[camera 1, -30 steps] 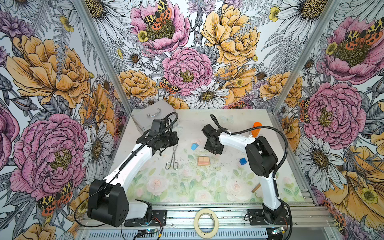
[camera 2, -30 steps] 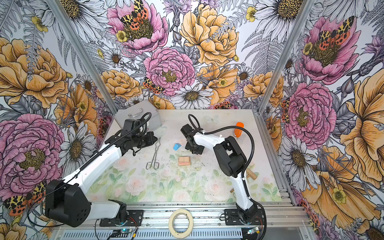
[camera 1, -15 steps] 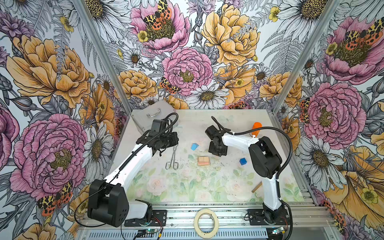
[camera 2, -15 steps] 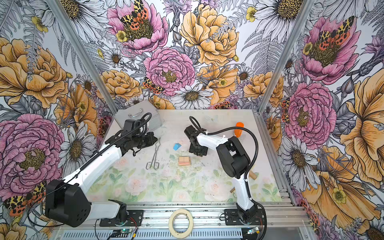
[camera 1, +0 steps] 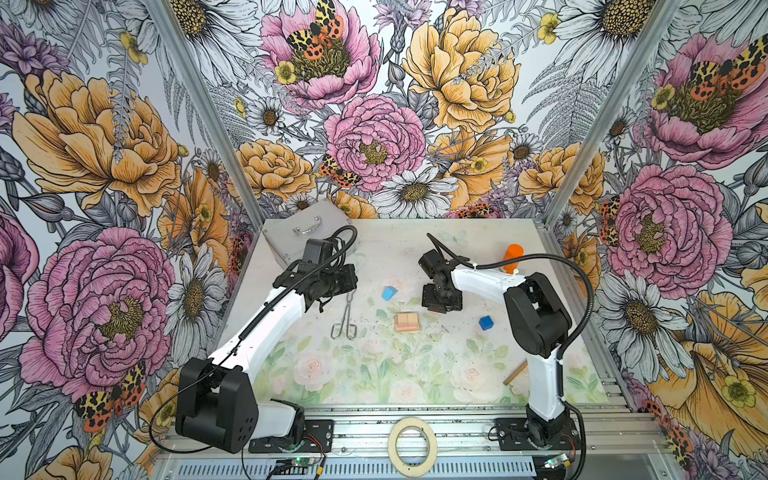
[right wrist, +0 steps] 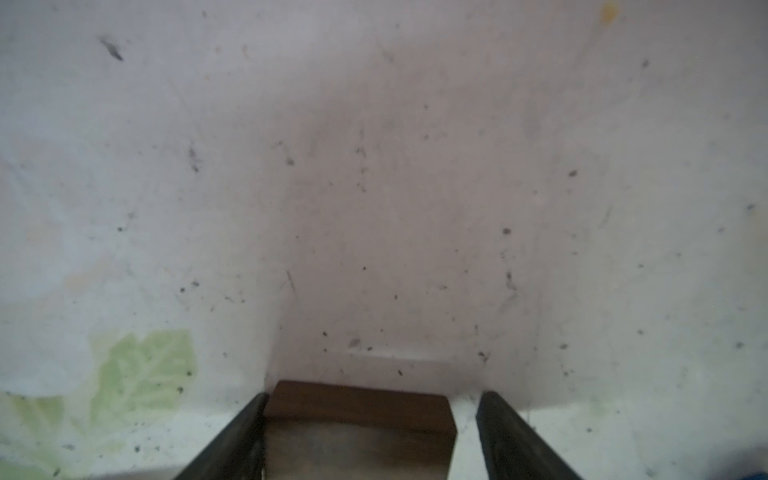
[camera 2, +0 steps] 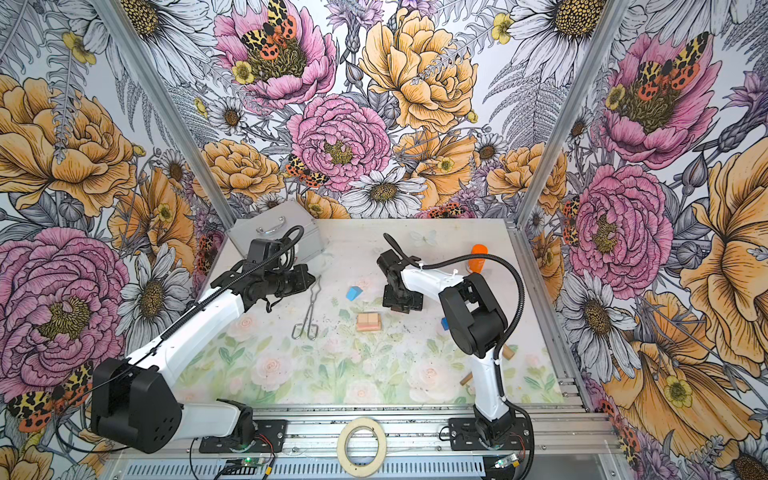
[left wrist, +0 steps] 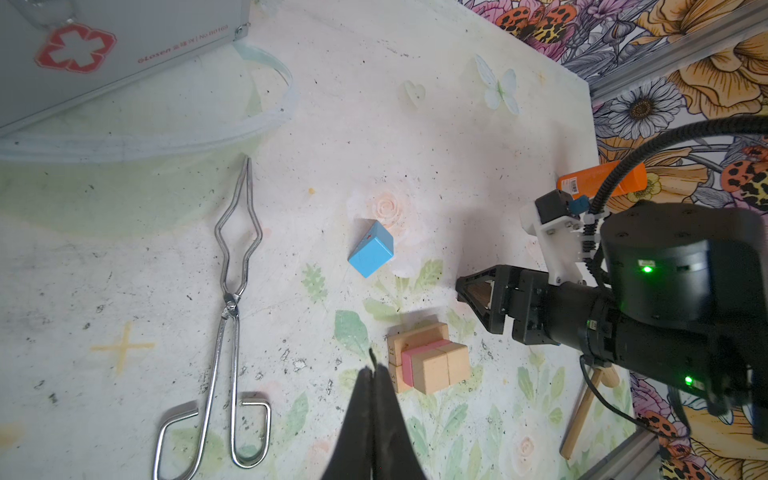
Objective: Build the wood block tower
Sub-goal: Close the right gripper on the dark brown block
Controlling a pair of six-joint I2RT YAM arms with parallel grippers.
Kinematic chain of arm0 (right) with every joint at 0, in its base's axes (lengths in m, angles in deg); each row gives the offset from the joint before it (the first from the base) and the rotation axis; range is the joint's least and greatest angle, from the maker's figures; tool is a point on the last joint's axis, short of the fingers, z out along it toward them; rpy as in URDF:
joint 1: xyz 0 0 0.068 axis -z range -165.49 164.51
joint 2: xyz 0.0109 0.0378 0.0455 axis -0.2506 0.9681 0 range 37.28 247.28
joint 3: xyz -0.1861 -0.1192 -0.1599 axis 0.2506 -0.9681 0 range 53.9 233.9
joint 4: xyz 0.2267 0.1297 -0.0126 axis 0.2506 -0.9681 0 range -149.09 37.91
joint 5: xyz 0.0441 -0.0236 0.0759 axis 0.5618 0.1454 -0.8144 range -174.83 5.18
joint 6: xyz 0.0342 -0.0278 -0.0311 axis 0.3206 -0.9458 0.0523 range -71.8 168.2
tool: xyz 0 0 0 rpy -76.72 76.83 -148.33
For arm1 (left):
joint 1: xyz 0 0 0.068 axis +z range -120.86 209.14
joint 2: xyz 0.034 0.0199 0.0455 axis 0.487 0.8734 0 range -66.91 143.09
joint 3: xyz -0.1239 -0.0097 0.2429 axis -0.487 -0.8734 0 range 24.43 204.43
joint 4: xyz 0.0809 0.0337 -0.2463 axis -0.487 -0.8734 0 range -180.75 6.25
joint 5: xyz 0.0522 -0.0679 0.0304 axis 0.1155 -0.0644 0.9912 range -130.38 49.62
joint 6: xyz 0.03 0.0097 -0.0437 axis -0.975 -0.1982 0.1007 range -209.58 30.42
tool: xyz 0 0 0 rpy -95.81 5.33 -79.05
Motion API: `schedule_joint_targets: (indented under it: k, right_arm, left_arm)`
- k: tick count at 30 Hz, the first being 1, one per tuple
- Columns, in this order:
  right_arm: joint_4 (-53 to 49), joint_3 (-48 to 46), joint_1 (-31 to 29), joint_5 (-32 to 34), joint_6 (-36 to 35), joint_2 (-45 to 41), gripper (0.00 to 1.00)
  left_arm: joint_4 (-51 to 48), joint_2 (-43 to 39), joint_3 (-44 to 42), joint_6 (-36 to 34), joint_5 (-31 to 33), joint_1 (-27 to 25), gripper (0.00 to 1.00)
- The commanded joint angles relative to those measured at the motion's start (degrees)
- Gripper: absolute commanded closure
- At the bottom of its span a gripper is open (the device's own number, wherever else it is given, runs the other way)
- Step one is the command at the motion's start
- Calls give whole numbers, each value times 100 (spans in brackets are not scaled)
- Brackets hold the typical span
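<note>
The wood block tower point(camera 1: 407, 322) point(camera 2: 368, 322) is a low stack of tan blocks with a pink bar point(left wrist: 428, 361) at mid-table. Just right of it and a little farther back, my right gripper point(camera 1: 441, 300) points down at the mat. Its jaws stand open around a dark brown block point(right wrist: 357, 419) lying on the mat. One finger touches the block and a gap shows at the other. A light blue cube point(camera 1: 389, 293) lies left of the right gripper and a dark blue cube point(camera 1: 485, 322) right of the tower. My left gripper point(left wrist: 372, 370) is shut and empty, hovering left of the tower.
Silver tongs point(camera 1: 345, 320) lie left of the tower, below the left gripper. A silver case point(camera 1: 303, 237) stands at the back left and an orange bottle point(camera 1: 514, 255) at the back right. A thin wooden stick point(camera 1: 515, 372) lies by the right arm's base.
My right gripper has shifted a little to the right and toward the front, and its jaws have widened around the dark brown block. The left arm has not moved.
</note>
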Motion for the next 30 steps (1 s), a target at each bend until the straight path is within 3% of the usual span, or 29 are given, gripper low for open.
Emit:
schedule_joint_targets:
  k: [1,9,30]
  right_arm:
    - [-208,-220,-29,-148,365,-137,21]
    - [-167,-231,-161,-105,776,-192,23]
    - [-176,-27,-53,-39,444,-131,29]
  left_arm:
    - [55,62,-41,-162,-2,-26,100]
    - [71,62,-52,-157,-5,-29,100]
    - [87,71,-61,-157,-4,-23,100]
